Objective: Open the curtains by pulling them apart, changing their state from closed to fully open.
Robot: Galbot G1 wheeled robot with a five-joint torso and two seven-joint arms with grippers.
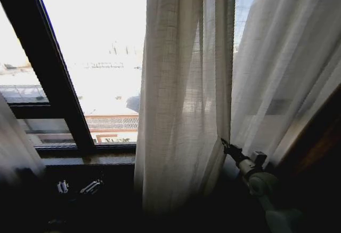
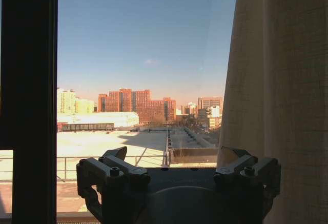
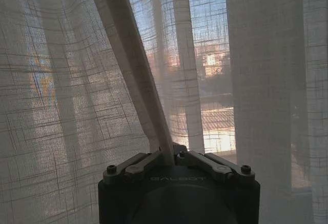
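Note:
The curtains are sheer white pleated fabric. One panel hangs bunched in the middle of the head view, and more of its fabric spreads to the right. A sliver of another panel shows at the far left. My right gripper is shut on a hem fold of the middle panel; the right wrist view shows that fold running taut into the closed right gripper. My left gripper stands open and holds nothing, facing the bare glass, with curtain fabric beside it. Low in the dark at the left sits the left gripper.
Dark window frame bars cross the uncovered glass on the left, with a sill below. A frame bar stands close to the left gripper. Dark wood edges the far right. Rooftops and buildings lie outside.

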